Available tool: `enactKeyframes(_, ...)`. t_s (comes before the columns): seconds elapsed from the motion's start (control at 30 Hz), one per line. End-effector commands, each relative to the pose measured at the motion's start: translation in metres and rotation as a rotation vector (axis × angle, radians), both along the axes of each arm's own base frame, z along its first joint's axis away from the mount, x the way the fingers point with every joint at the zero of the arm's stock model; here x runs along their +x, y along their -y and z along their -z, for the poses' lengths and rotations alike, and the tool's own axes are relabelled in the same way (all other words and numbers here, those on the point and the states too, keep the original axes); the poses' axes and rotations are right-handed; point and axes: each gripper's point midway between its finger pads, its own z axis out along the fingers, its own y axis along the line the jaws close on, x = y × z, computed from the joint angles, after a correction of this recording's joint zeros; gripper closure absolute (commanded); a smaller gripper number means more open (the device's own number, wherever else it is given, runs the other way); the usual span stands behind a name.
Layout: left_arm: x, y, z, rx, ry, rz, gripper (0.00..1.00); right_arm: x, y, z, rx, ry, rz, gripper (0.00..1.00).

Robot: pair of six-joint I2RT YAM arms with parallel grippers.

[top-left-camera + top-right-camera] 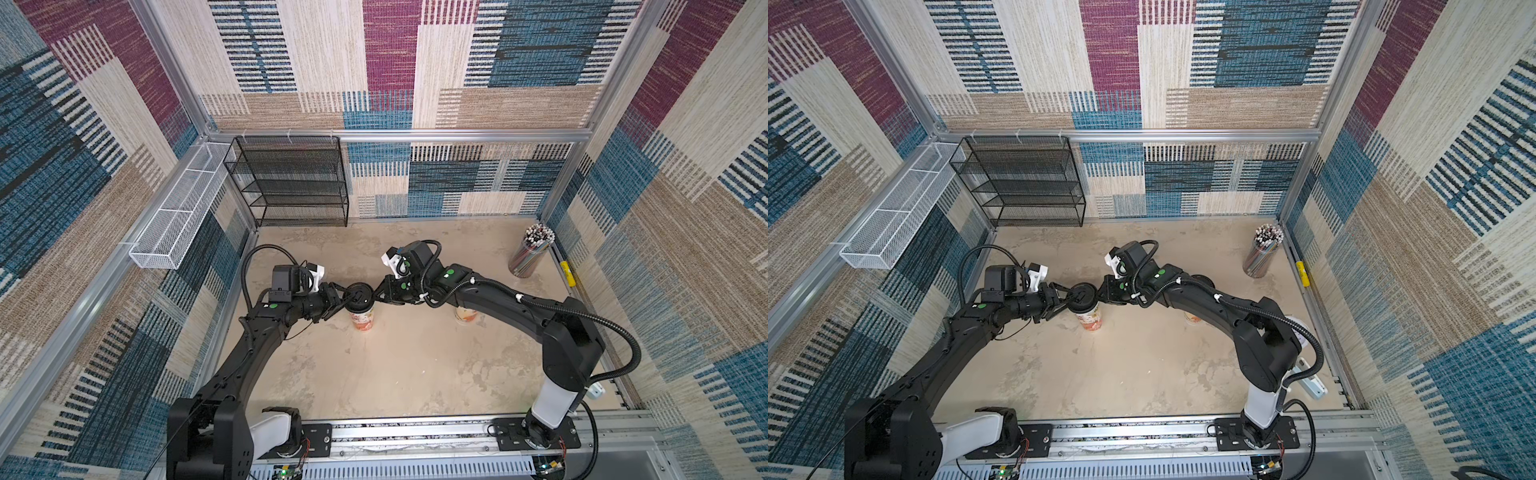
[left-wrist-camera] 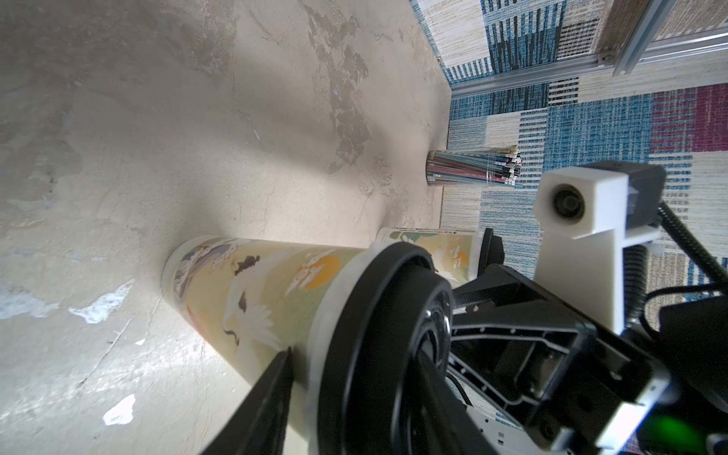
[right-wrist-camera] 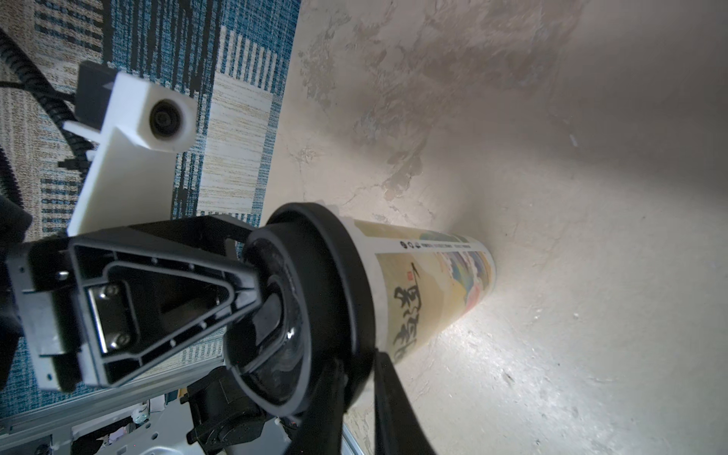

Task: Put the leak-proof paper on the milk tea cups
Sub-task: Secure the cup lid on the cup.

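**Entry: milk tea cup** (image 1: 362, 319). It stood upright on the counter (image 1: 395, 365), capped with a black lid (image 1: 360, 292).
- **Left gripper** (image 1: 350, 297): half open, clamped on the lid's rim.
- **Right gripper** (image 1: 377, 296): faced it and pinched the opposite rim.
- **Leak-proof paper** (image 2: 327, 319): a whitish edge under that lid, which both wrist views showed.
- **Second cup** (image 2: 429, 246): stood behind the right gripper, beneath its arm.
- **Room:** open counter lay in front of both grippers.
- **Beyond them:** straw tumbler (image 1: 530, 254) and black mesh rack (image 1: 291, 183).

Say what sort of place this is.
Probably a robot test booth staged as a milk tea counter: two arms on a rail, carpet-lined walls, cups with lids, a tumbler of straws.
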Motion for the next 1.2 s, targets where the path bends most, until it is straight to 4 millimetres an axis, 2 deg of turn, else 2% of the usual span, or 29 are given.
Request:
enactKeyframes(0.0,-0.059,-0.032,0.071,0.225,-0.366,-0.075,0.51,-0.011,0.028,0.028,-0.184,-0.034,0.026,0.75)
enactKeyframes(0.1,-0.058,-0.032,0.070,0.226,-0.364,-0.076,0.51,-0.002,0.015,-0.028,-0.026,0.112,0.015,0.70)
enactKeyframes(0.17,-0.059,-0.032,0.071,0.227,-0.366,-0.075,0.51,-0.004,0.013,-0.039,0.010,0.146,-0.003,0.68)
enactKeyframes(0.33,-0.059,-0.032,0.070,0.227,-0.363,-0.074,0.51,-0.024,0.005,-0.025,0.033,0.084,-0.085,0.61)
enactKeyframes(0.57,-0.060,-0.032,0.071,0.226,-0.372,-0.073,0.51,-0.034,-0.013,-0.028,0.080,0.058,-0.138,0.49)
enactKeyframes(0.63,-0.060,-0.032,0.071,0.227,-0.371,-0.075,0.51,-0.034,-0.015,-0.029,0.085,0.054,-0.136,0.46)
enactKeyframes(0.9,-0.061,-0.033,0.072,0.224,-0.380,-0.088,0.51,-0.030,-0.015,-0.007,0.051,-0.005,-0.065,0.46)
enactKeyframes(1.17,-0.063,-0.033,0.074,0.227,-0.389,-0.088,0.51,-0.023,0.000,0.014,-0.016,-0.041,0.065,0.45)
